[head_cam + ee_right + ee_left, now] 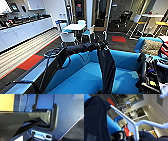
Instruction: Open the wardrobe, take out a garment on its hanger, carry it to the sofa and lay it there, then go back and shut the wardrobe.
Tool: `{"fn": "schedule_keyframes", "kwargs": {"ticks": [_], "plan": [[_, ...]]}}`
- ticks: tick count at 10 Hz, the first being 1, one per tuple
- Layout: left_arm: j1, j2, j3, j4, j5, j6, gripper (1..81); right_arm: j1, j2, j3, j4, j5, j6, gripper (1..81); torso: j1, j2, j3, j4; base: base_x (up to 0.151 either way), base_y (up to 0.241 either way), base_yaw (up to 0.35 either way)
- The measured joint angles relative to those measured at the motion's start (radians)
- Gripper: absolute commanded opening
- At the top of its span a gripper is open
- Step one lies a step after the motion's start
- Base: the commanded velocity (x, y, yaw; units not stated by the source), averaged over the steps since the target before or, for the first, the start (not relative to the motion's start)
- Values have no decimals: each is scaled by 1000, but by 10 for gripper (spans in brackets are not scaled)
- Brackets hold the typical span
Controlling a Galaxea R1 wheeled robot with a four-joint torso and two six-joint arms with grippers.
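Black garment hanging lengthwise straight down over blue sofa, left hand gripping its hanger.

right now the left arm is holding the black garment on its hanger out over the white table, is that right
Not quite. In the head view the left gripper holds the black garment out over the blue sofa, not the white table, which stands farther back among the chairs. The white hanger shows in the left wrist view.
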Motion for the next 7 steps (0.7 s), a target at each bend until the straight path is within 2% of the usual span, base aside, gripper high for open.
{"fn": "schedule_keyframes", "kwargs": {"ticks": [4,7], "plan": [[0,-2,-67,0,-3,-14,10,18,-2,0,1,6,0,811,1,1,-127,0,0,0,0],[40,-10,-188,26,1,-14,10,21,-2,0,4,14,0,811,2,2,-144,0,0,0,0]]}}
